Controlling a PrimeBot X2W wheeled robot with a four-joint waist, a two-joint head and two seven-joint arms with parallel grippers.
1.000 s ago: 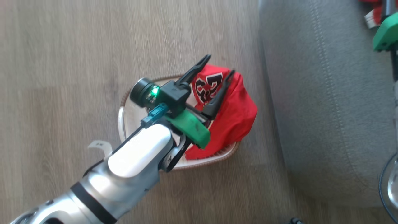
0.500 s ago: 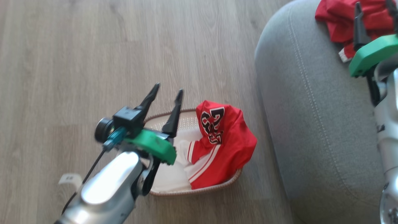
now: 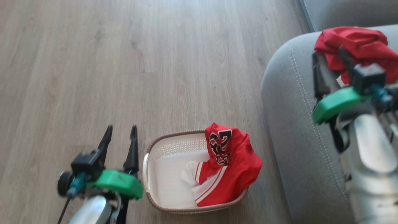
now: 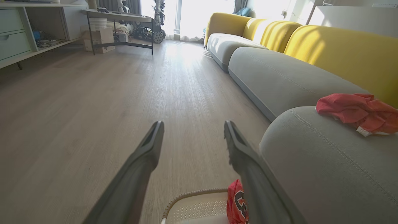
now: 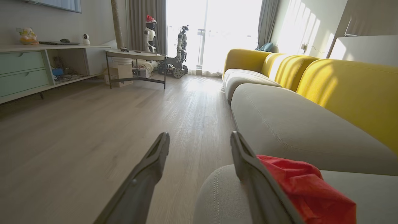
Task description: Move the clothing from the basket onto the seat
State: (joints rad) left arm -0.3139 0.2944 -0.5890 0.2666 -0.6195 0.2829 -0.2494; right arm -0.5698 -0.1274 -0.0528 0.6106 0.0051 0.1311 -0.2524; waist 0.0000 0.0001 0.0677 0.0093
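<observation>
Underfoot and widest, pale wood-look floor (image 3: 124,62). Along the right, the light-grey seat (image 3: 289,130), rounded at its edge and double-stitched. Judged about half done. Already up on the seat cushion, near its rounded end: the crumpled garment (image 3: 351,40), shiny red, bunched in a loose heap, with a scrap of white trim at its lower edge in the left wrist view. Yet to be moved: the numbered garment (image 3: 239,174), lying in the basket (image 3: 174,146). Set on the floor near the seat's front, with a narrow strip of boards between, the cream basket with perforated walls and a brown woven-look rim, its left half bare. Slumped in the right half and draped over the rim on the seat side, that numbered garment: glossy red, white stripes along one hem, bold black-and-white print on the raised fold, some white fabric spilling inward. Poised over the floor just left of the basket, the left gripper (image 3: 121,126), fingers spread wide and empty. Over the seat's edge beside the crumpled garment, the right gripper (image 5: 199,134), fingers likewise parted, nothing between them. Hard to tell whether its right finger brushes the cloth.
</observation>
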